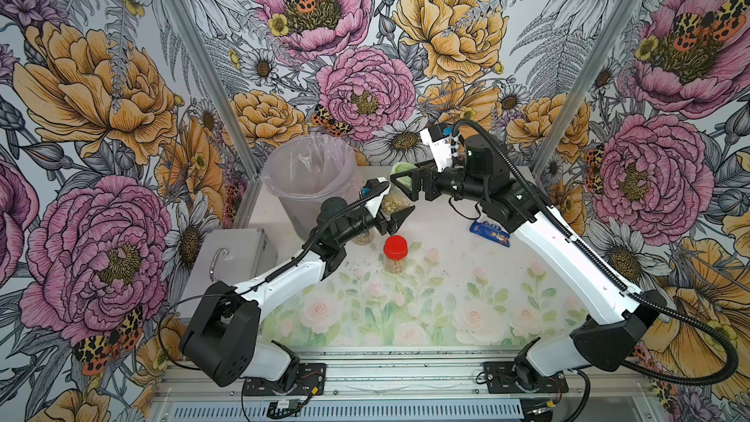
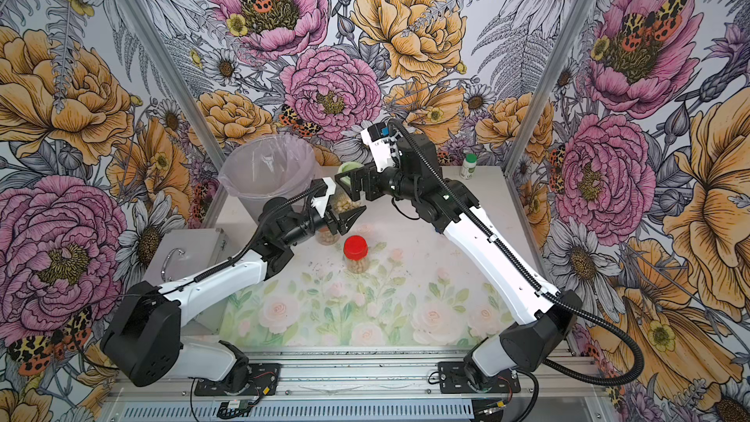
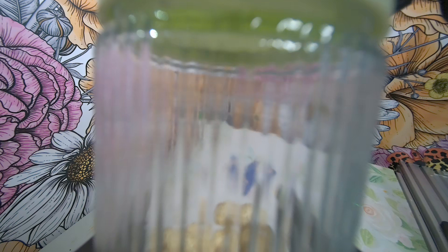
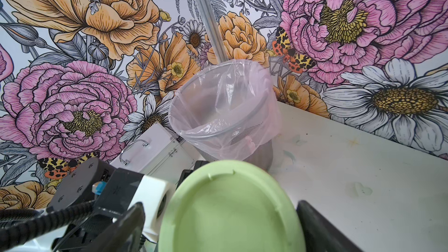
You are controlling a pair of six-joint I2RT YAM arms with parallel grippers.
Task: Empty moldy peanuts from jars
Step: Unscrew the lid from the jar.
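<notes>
A clear ribbed jar (image 1: 394,201) (image 2: 344,202) hangs tilted above the table, and my left gripper (image 1: 390,205) (image 2: 340,205) is shut on its body. Moldy peanuts (image 1: 397,205) (image 3: 232,224) lie in its lower end. Its light green lid (image 1: 402,166) (image 4: 230,209) sits on the jar. My right gripper (image 1: 404,180) (image 4: 221,214) is open and straddles the lid, with a narrow gap at one finger (image 4: 131,224). In the left wrist view the jar hides the fingers. A red-lidded jar (image 1: 395,255) (image 2: 356,255) of peanuts stands upright. Another jar (image 1: 363,237) (image 2: 326,236) is half hidden under my left wrist.
A large grey mesh bucket (image 1: 308,180) (image 4: 225,117) with a plastic liner stands at the back left, close to the held jar. A metal case (image 1: 227,257) lies left of the table. A blue packet (image 1: 489,231) lies under my right arm. A small white bottle (image 2: 468,166) stands at the back.
</notes>
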